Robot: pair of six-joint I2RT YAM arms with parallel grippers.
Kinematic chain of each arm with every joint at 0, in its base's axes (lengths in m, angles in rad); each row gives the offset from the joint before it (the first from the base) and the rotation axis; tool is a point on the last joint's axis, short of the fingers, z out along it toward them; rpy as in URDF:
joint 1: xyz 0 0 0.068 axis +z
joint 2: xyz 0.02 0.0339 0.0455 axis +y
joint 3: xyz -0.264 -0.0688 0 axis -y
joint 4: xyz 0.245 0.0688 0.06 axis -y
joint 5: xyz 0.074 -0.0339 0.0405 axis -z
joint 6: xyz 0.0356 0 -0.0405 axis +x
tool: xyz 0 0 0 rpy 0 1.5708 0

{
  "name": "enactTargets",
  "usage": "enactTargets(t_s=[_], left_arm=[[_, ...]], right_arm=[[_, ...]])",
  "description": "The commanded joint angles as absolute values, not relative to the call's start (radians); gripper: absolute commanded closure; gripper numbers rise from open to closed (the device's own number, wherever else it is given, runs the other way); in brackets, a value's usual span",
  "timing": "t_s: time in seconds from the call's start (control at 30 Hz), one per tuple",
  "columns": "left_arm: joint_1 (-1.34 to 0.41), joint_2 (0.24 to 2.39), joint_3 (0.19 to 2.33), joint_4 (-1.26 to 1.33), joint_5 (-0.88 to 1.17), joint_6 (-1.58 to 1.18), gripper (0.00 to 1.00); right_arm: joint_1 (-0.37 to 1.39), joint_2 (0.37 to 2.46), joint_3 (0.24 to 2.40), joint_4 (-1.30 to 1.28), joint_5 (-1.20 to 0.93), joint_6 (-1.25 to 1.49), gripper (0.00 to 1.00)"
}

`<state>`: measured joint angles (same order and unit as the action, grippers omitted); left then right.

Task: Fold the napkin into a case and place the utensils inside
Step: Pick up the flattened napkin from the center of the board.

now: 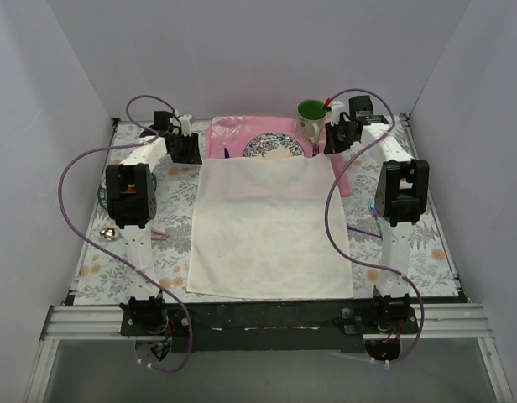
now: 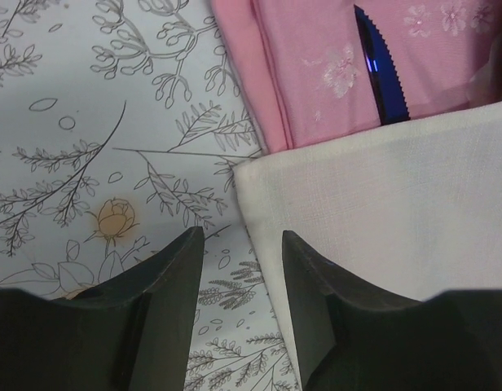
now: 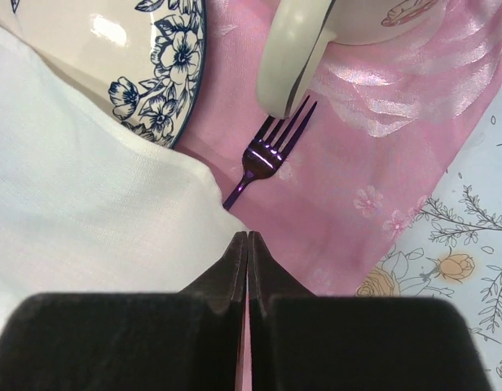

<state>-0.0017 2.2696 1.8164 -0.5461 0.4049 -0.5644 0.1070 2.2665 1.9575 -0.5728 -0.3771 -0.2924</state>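
Note:
The cream-white napkin (image 1: 267,227) lies spread flat in the middle, its far edge over the pink placemat (image 1: 237,134). My left gripper (image 1: 187,151) is open at the napkin's far left corner (image 2: 381,204); in the left wrist view one finger is over the tablecloth and the other over the cloth (image 2: 243,240). My right gripper (image 1: 336,138) is shut, its tips (image 3: 248,236) at the napkin's far right corner (image 3: 88,204), and no cloth shows between them. A shiny spoon (image 1: 110,233) lies at the left. Another small iridescent utensil (image 1: 374,210) lies at the right.
A blue-patterned plate (image 1: 271,149) sits on the placemat, partly under the napkin. A green-lined mug (image 1: 311,113) stands at the back right. A dark purple fork (image 3: 267,151) and a dark knife (image 2: 381,73) lie on the placemat. White walls enclose three sides.

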Motion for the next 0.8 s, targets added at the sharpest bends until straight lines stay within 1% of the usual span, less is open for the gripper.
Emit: enactTargets(t_s=[0.0,0.17,0.43,0.77], left_arm=[[-0.049,2.287,1.882,-0.529,0.338,-0.512,0.58],[-0.092,2.321,1.917,-0.529,0.25,-0.468,0.6],[-0.097,2.338,1.924,-0.519,0.158,-0.465,0.64],[-0.097,2.35,1.94,-0.525,0.146,-0.46,0.67]], right_arm=[[0.112,2.223,1.954,-0.551,-0.413,-0.27,0.99],[0.11,2.227,1.959,-0.554,-0.414,-0.262,0.99],[0.112,2.232,1.965,-0.561,-0.419,-0.262,0.99],[0.11,2.232,1.962,-0.554,-0.417,-0.262,0.99]])
